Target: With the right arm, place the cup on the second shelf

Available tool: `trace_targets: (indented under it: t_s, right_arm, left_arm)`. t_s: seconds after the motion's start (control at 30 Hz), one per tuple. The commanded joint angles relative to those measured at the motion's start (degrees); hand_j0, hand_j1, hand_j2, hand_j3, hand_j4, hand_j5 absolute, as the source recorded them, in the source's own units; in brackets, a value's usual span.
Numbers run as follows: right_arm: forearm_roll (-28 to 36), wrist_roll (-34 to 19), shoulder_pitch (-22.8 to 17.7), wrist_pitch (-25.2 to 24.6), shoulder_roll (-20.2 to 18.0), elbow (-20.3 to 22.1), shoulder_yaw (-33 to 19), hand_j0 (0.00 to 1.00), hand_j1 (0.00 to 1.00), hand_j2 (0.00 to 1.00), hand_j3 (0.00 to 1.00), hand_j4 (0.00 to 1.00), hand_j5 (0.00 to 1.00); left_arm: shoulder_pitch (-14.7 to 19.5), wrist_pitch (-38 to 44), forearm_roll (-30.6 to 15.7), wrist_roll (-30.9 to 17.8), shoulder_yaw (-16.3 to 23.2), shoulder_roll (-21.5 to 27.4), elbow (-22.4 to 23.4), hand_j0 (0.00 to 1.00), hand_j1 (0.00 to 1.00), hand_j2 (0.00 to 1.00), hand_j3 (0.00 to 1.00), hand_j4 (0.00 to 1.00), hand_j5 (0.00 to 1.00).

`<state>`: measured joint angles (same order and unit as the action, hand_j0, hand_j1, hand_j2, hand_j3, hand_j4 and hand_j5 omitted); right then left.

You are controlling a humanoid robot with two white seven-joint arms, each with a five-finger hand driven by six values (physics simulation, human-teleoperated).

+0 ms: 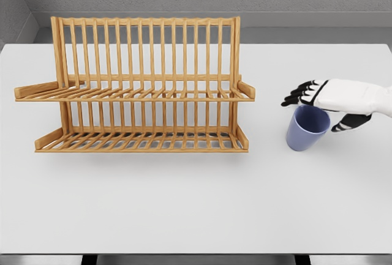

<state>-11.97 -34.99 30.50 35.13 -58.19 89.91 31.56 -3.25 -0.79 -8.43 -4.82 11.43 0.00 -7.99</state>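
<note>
Right hand over a blue cup beside a wooden rack

The blue cup (306, 128) stands upright on the white table (196, 204), to the right of the wooden rack (138, 87) and well apart from it. The right hand (324, 103) reaches in from the right edge and sits just above the cup's far rim, its dark-tipped fingers (297, 97) stretched out to the left and its thumb (350, 122) angled down on the cup's right side. The hand looks loosely open around the rim rather than closed; whether it actually touches the cup I cannot tell. The rack has two slatted shelves, an upper and a lower one, with a tall slatted back. The left arm is out of view.
</note>
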Motion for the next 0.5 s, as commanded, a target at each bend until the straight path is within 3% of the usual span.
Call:
trace_targets:
  t_s: [0.0, 0.47]
  right_arm:
    - [0.01, -0.01, 0.00, -0.13, 0.80, -1.22, 1.93, 1.00, 1.00, 1.00, 1.00, 1.00, 1.00]
    - [0.01, -0.01, 0.00, -0.13, 0.80, -0.96, 2.45, 1.00, 1.00, 1.00, 1.00, 1.00, 1.00]
  left_arm:
    - [0.00, 0.00, -0.01, -0.01, 0.00, 0.00, 0.00, 1.00, 1.00, 1.00, 1.00, 1.00, 1.00]
    - [0.09, 0.00, -0.01, -0.01, 0.00, 0.00, 0.00, 1.00, 1.00, 1.00, 1.00, 1.00, 1.00]
